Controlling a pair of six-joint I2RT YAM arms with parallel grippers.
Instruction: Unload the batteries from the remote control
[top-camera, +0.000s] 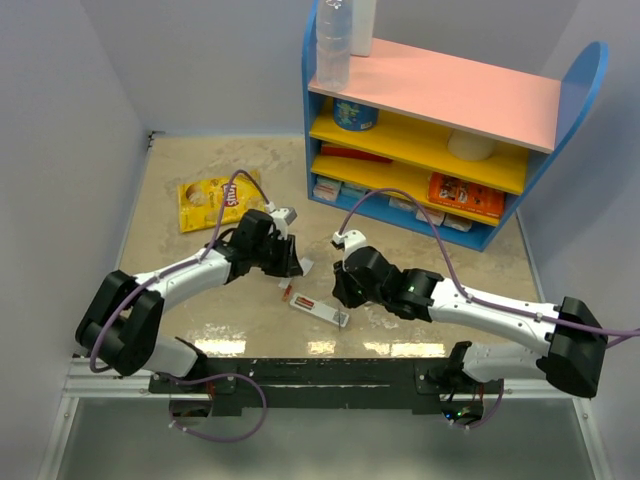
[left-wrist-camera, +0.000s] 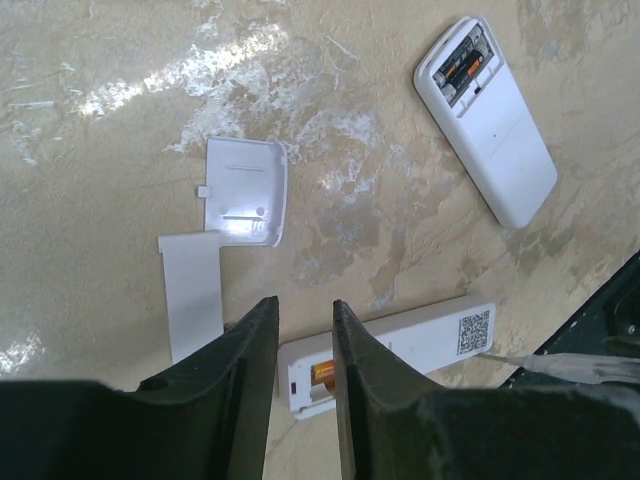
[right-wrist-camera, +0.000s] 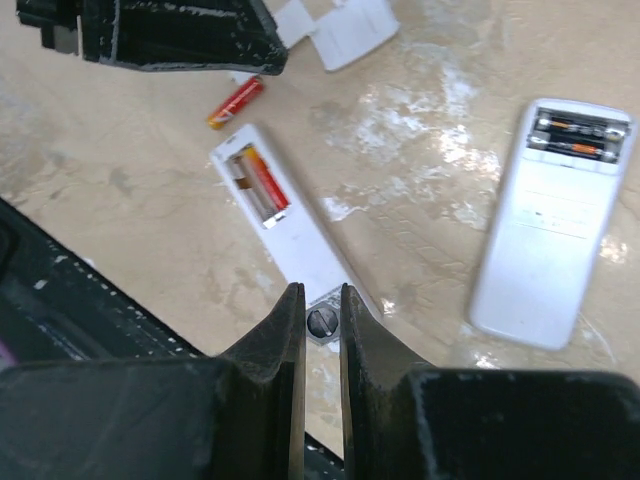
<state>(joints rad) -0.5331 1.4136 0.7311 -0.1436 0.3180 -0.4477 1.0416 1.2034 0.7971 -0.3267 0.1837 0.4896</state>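
The remote control (top-camera: 320, 311) lies back-up on the table, its battery slot open. In the right wrist view (right-wrist-camera: 290, 230) one red-orange battery (right-wrist-camera: 266, 180) sits in the slot. The other battery (right-wrist-camera: 236, 102) lies loose on the table beside the slot end, also in the top view (top-camera: 287, 293). My left gripper (left-wrist-camera: 305, 310) hovers over the slot end, slightly open and empty, with the slot battery (left-wrist-camera: 325, 375) showing between its fingers. My right gripper (right-wrist-camera: 322, 298) is nearly shut, its tips above the remote's other end.
A wider white device (left-wrist-camera: 485, 115) holding dark batteries lies beyond the remote (right-wrist-camera: 555, 220). A flat white cover (left-wrist-camera: 245, 190) and pale strip (left-wrist-camera: 192, 290) lie nearby. A yellow snack bag (top-camera: 210, 200) is at back left, a coloured shelf (top-camera: 450, 110) at the back.
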